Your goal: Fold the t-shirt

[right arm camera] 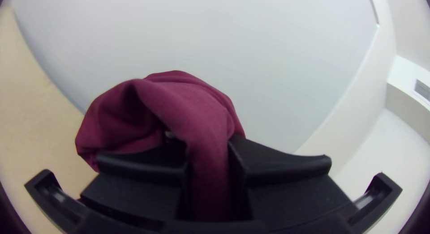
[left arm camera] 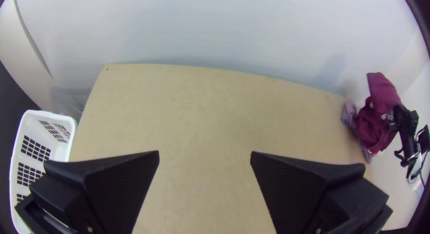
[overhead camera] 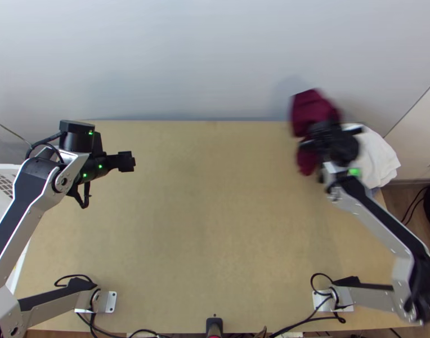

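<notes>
One narrow pinch on the bunched maroon t-shirt between the jaws of the right gripper: might snag the white cloth beside them or, held so unevenly, land tangled, well apart from the spread jaws of the left gripper.

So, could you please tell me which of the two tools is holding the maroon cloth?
The right tool, its fingers shut on the bunched maroon cloth; the left tool is open and empty above the table.

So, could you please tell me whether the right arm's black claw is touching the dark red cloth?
Touching: the right wrist view shows the dark red cloth pinched between the two flat fingers of the black claw.
</notes>
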You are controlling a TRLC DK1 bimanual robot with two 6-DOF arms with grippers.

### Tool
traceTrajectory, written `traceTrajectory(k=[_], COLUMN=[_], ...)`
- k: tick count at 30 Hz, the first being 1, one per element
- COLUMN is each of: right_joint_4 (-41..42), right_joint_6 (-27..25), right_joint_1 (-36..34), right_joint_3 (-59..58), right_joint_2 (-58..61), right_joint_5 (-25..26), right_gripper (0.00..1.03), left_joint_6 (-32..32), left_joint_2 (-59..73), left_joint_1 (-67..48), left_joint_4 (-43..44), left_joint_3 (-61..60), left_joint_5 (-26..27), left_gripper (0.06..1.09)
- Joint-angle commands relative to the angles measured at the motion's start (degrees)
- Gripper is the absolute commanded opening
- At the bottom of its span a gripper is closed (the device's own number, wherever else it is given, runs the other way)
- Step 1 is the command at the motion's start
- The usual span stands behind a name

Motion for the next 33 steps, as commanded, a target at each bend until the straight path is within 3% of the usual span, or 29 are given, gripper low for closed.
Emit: traceTrajectory(k=[1,9,16,22,30,33], right_joint_4=[-0.80,-0.97,-0.01,1.93,3.69,3.60], right_joint_6=[1.77,4.85,8.36,11.18,16.45,18.82], right_joint_1=[-18.72,-39.46,-47.73,-42.45,-26.72,-22.33], right_joint_3=[-1.06,0.26,2.19,4.21,9.66,10.81], right_joint_2=[-10.11,-9.94,-2.20,7.20,17.22,18.36], right_joint_5=[-4.15,-14.79,-17.51,-17.16,-5.65,-3.63], right_gripper=[0.03,0.03,0.03,0.03,0.03,0.03], left_joint_6=[-0.53,-0.44,-0.35,0.71,3.87,4.66], left_joint_2=[-0.83,-1.45,-2.68,-3.12,-4.26,-4.52], left_joint_1=[-0.02,0.07,0.51,2.35,7.36,8.77], left_joint_4=[-0.74,-1.26,-1.61,-2.05,-2.58,-2.85], left_joint_3=[-1.12,-1.91,-3.84,-4.37,-4.37,-4.46], left_joint_5=[0.02,-0.07,-0.07,-0.16,-0.07,-0.07], left_gripper=[1.05,1.05,1.05,1.05,1.05,1.05])
